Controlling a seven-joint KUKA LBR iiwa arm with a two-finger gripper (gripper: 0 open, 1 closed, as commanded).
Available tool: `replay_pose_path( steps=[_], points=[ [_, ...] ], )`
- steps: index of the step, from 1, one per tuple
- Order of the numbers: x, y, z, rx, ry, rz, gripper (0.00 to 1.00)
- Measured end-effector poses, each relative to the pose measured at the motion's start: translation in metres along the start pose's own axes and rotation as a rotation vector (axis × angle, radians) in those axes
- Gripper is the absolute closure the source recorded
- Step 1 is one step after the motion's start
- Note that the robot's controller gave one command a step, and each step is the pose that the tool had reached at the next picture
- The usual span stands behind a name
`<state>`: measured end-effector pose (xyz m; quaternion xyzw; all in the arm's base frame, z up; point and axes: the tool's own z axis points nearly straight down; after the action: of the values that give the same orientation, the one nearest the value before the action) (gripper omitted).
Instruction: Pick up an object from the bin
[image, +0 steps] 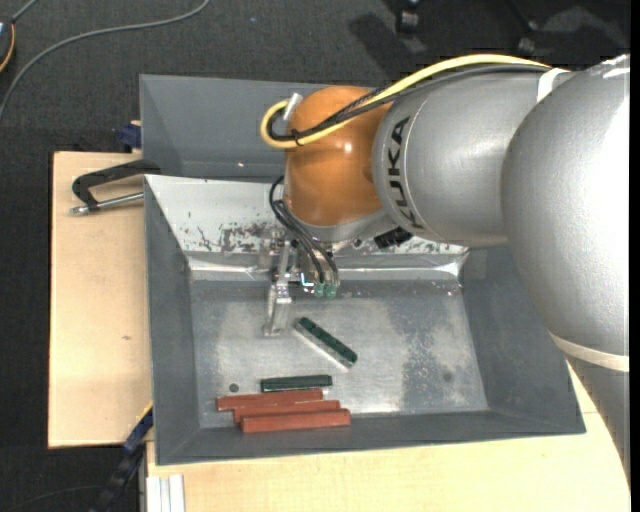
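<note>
Camera view, Ana asking: where is the gripper (281, 302), and what could go wrong from here?

Ben: It hangs in the middle of the frame, low over bare floor of the bin (430, 360), close to the back wall. Nearest to it is a slanted dark green bar (326, 341), just to its lower right. Its tip looks beside that bar's upper end, not astride it, so my worry is that it clamps on nothing or nudges the bar away.

Ana: Is the claw released or clenched?

Ben: I cannot tell. Its mouth is lost among cables and small parts under the orange cover (325, 160). I see nothing held in it.

Ana: Other risks?

Ben: Everything here is thin and lies flat. A second dark green bar (296, 383) and three red-brown bars (285, 411) sit side by side along the lower edge, well apart from the gripper. Flat pieces on smooth metal probably offer little to bite on. I'd guess one would slip, or the tip would scrape the floor on a deep descent.

Ana: What is hidden?

Ben: The arm covers the upper right of the frame, and with it that part of the bin. A small dark speck (233, 389) at lower left is too tiny to identify. Whether the gripper touches the floor I cannot say.
</note>
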<state>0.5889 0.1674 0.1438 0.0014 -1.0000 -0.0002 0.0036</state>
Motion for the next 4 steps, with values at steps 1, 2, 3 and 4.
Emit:
replay_pose_path(
  steps=[1,2,3,4],
  points=[
    [0.063,-0.061,0.074,0.003,0.002,-0.074,0.00],
    [0.058,-0.057,0.069,-0.001,-0.010,-0.077,1.00],
    [0.056,-0.058,0.068,-0.002,-0.019,-0.075,0.00],
    [0.069,-0.132,0.073,0.003,-0.007,-0.037,0.00]
  ],
)
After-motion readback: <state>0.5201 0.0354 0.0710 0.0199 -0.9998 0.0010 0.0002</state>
